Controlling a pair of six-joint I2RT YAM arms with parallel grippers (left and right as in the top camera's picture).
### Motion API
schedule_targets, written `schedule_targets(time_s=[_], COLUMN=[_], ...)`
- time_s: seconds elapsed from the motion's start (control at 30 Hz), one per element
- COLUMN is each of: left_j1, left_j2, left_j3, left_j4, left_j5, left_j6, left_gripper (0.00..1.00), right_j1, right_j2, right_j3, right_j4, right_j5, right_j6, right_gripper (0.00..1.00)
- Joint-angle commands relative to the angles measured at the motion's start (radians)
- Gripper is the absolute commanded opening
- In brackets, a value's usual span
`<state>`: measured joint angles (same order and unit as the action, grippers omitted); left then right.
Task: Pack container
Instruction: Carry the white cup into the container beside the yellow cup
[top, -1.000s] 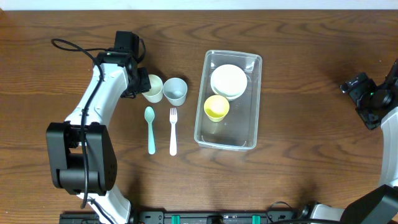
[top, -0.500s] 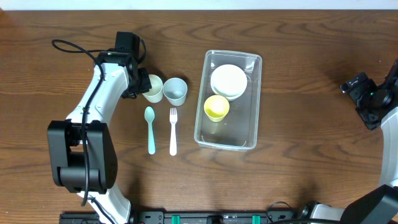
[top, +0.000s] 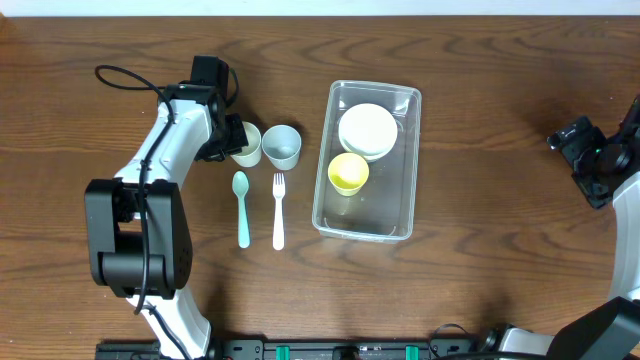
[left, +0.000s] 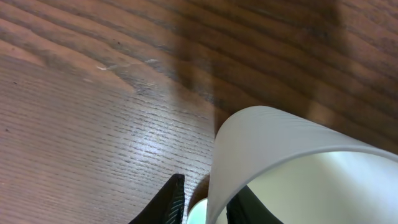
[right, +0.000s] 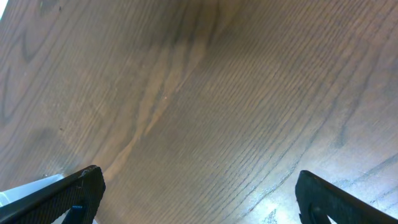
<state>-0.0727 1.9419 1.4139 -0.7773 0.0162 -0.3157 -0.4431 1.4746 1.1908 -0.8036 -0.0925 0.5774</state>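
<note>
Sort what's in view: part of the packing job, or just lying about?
Job: container, white bowl and yellow cup inside; cream cup at left gripper, blue cup, teal spoon, white fork.
Lying about: none apparent, only the arm's cable.

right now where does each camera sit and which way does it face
overhead: above the table, looking straight down at container, cream cup, blue cup, spoon, fork; left arm and right arm show.
left wrist: on the left arm, low, facing the cream cup's wall; its dark fingers show, one either side of that wall.
right wrist: on the right arm, facing bare table; its fingers show, wide apart.
shared: overhead and left wrist both see the cream cup; all see the table.
</note>
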Motion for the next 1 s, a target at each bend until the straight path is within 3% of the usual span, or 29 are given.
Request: schedule_targets(time_s=[0.0,0.1,0.4,0.67,0.97], left_j1=[0.004,0.004,0.004,0.004,-0.064], left_j2=[0.005,-0.002,-0.098,-0.315,-0.487], left_j3=[-0.005,-0.003,0.014,0.019,0.019], left_j4=[0.000,0.000,0.003,-0.016,-0.034], left_j5=[0.001,0.001,-0.001,0.006,0.219], left_j6=[-0.001,-0.001,-0.001,0.000,0.057], left_gripper=[0.19,0.06,0.05,0.06,0.06], right_j1=[-0.008,-0.008,-0.008,-0.008,-0.008], right_j2=[0.003,0.003,0.003,0.003,0.003], right_j3=[0.005,0.005,0.005,0.005,0.005], right_j4=[-0.001,-0.001,-0.001,-0.001,-0.001], right_j5=[0.010,0.010,0.010,0.010,0.010], right_j6=[0.013,0.013,0.013,0.013,0.013], right_gripper=[0.99,0.99,0.99,0.99,0.99])
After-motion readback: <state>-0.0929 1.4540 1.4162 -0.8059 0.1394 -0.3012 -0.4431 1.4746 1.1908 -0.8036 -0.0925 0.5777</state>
